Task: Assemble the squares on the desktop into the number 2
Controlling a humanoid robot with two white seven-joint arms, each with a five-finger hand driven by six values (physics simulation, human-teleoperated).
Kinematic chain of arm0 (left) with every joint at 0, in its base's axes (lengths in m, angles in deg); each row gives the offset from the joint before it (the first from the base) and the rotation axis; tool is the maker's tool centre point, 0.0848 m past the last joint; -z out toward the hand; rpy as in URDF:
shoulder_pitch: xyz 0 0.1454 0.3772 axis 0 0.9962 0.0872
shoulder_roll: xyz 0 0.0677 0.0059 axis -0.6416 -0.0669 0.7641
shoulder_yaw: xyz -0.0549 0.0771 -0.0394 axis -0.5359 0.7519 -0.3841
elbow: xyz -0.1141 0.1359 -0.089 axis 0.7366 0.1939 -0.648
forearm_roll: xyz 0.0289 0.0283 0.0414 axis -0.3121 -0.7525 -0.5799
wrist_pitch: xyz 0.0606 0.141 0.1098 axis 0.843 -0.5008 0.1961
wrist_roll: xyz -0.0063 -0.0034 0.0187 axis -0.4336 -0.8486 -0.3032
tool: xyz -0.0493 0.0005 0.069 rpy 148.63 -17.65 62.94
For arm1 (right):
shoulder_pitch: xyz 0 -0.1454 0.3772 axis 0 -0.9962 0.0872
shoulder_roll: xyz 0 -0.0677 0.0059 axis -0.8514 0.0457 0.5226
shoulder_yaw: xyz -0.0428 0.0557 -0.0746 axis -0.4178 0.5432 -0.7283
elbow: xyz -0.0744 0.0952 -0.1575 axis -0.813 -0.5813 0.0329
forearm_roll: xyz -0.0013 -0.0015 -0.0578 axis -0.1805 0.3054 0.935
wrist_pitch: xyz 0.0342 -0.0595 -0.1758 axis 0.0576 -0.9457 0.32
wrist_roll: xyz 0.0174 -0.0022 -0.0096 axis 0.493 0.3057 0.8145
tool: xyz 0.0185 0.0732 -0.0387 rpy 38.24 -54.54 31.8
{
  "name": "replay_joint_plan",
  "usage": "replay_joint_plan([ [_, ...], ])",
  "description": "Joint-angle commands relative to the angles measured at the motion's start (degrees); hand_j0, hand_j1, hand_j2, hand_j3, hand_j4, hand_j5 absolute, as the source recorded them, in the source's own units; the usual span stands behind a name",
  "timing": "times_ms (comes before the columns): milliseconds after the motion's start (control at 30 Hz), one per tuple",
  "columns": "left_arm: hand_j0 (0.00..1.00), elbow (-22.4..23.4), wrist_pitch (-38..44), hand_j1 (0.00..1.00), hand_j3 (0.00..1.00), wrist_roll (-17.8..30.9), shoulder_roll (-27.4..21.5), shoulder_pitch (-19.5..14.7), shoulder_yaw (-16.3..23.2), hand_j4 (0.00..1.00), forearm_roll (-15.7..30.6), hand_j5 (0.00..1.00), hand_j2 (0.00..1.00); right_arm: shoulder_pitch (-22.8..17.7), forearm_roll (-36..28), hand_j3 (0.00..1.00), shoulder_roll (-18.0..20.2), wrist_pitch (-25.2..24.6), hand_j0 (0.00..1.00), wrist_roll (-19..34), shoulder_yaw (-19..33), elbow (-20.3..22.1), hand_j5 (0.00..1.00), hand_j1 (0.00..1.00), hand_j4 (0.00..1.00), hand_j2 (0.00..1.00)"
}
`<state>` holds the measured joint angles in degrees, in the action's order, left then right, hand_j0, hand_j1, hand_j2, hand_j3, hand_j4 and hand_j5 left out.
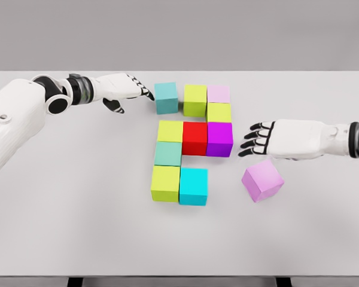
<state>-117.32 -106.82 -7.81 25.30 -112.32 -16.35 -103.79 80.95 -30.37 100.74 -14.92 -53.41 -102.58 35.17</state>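
Coloured cubes lie on the white table (78, 227). The top row holds a teal cube (166, 98), a yellow-green cube (195, 99) and a pale pink cube (219, 93), with another yellow-green cube (219, 112) below the pink one. The middle row is a yellow-green cube (170, 131), a red cube (195, 138) and a magenta cube (219, 139). Below sit a sea-green cube (167, 153), a yellow-green cube (165, 183) and a cyan cube (193, 186). A loose violet cube (262, 180) lies tilted at the right. My left hand (134, 91) touches the teal cube's left side, fingers extended. My right hand (255, 139) hovers open just above the violet cube.
The table's front edge runs along the bottom of the view, with dark legs showing beneath it. Bare tabletop stretches left of the cubes and in front of them.
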Motion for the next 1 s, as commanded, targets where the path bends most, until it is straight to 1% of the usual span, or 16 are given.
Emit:
replay_joint_plan([
  [0, 0.85, -0.1, 0.1, 0.85, 0.85, 0.0, -0.1, 0.0, -0.2, 0.85, 0.3, 0.85, 0.85, 0.0, -3.7, 1.0, 2.8, -0.1, 1.0, -0.1, 2.4, -2.4, 1.0, 1.0, 1.0, 1.0],
  [133, 0.87, 0.4, 0.1, 0.87, 0.87, 0.0, -0.2, 0.0, -0.3, 0.87, 0.2, 0.87, 0.87, 0.0, -5.0, 1.0, 5.5, -0.1, 1.0, 0.1, 2.3, -7.0, 1.0, 1.0, 1.0, 1.0],
  [200, 0.87, 0.6, 0.1, 0.87, 0.87, 0.0, -0.7, 0.1, -0.6, 0.87, 0.2, 0.87, 0.87, -0.1, -3.7, 0.99, 6.0, -0.1, 0.99, 0.4, 1.7, -6.9, 0.99, 0.99, 0.99, 0.99],
  [267, 0.87, 1.0, 0.1, 0.87, 0.87, 0.0, -0.8, 0.1, -0.8, 0.87, 0.2, 0.87, 0.87, -0.4, -0.9, 0.86, 6.1, -0.1, 0.86, 0.4, 1.6, -6.7, 0.86, 0.86, 0.86, 0.86],
  [300, 0.87, 1.3, 0.1, 0.87, 0.87, 0.0, -0.7, 0.2, -0.8, 0.87, 0.2, 0.87, 0.87, -0.6, -0.1, 0.82, 6.0, -0.1, 0.82, 0.4, 1.6, -6.6, 0.82, 0.82, 0.82, 0.82],
  [367, 0.9, 3.1, 0.1, 0.9, 0.9, 0.0, -0.7, -0.1, -0.8, 0.9, 0.2, 0.9, 0.9, -1.6, 2.8, 0.82, 5.5, -0.1, 0.82, 0.6, 0.0, -4.6, 0.82, 0.82, 0.82, 0.82],
  [467, 0.9, 5.5, 0.1, 0.9, 0.9, 0.0, -0.2, -0.6, -0.8, 0.9, 0.2, 0.9, 0.9, -1.7, 3.8, 0.8, 5.6, -0.1, 0.8, 0.6, -0.3, -4.3, 0.8, 0.8, 0.8, 0.8],
  [500, 0.9, 6.0, 0.1, 0.9, 0.9, 0.0, 0.0, -0.7, -0.7, 0.9, 0.2, 0.9, 0.9, -1.7, 3.8, 0.8, 5.5, -0.1, 0.8, 0.6, -1.5, -4.3, 0.8, 0.8, 0.8, 0.8],
  [567, 0.9, 6.2, 0.1, 0.9, 0.9, 0.0, 0.3, -0.8, -0.8, 0.9, 0.2, 0.9, 0.9, -0.9, 3.8, 0.8, 5.7, -0.1, 0.8, 0.4, -4.3, -4.3, 0.8, 0.8, 0.8, 0.8],
  [633, 0.9, 6.9, 0.1, 0.9, 0.9, 0.0, 1.4, -0.9, -0.8, 0.9, 0.2, 0.9, 0.9, 4.7, 3.5, 0.8, 6.4, -0.1, 0.8, 0.2, -10.4, -4.7, 0.8, 0.8, 0.8, 0.8],
  [667, 0.9, 7.0, 0.1, 0.9, 0.9, 0.0, 1.8, -0.9, -0.8, 0.9, 0.2, 0.9, 0.9, 6.0, 3.5, 0.8, 6.9, -0.1, 0.8, 0.2, -12.2, -4.7, 0.8, 0.8, 0.8, 0.8],
  [800, 0.9, 7.5, 0.1, 0.9, 0.9, 0.0, 2.4, -1.4, -1.0, 0.9, 0.2, 0.9, 0.9, 7.0, 3.6, 0.8, 7.0, -0.1, 0.8, 0.1, -14.4, -5.6, 0.8, 0.8, 0.8, 0.8],
  [833, 0.9, 7.6, 0.1, 0.9, 0.9, 0.0, 2.5, -1.6, -1.1, 0.9, 0.2, 0.9, 0.9, 7.7, 3.6, 0.78, 6.9, -0.1, 0.78, 0.0, -15.1, -5.6, 0.78, 0.78, 0.78, 0.78],
  [867, 0.91, 7.7, 0.1, 0.91, 0.91, 0.0, 2.6, -1.7, -1.4, 0.91, 0.2, 0.91, 0.91, 8.9, 3.5, 0.74, 6.7, -0.1, 0.74, -0.4, -16.9, -5.9, 0.74, 0.74, 0.74, 0.74],
  [933, 0.93, 8.4, 0.1, 0.93, 0.93, 0.0, 2.7, -1.8, -1.4, 0.93, 0.2, 0.93, 0.93, 9.7, 3.8, 0.74, 6.3, -0.1, 0.74, -4.4, -17.1, -7.3, 0.74, 0.74, 0.74, 0.74],
  [967, 0.93, 8.5, 0.1, 0.93, 0.93, 0.0, 2.7, -1.8, -1.5, 0.93, 0.2, 0.93, 0.93, 9.7, 3.8, 0.74, 5.7, -0.1, 0.74, -4.6, -17.3, -8.1, 0.74, 0.74, 0.74, 0.74],
])
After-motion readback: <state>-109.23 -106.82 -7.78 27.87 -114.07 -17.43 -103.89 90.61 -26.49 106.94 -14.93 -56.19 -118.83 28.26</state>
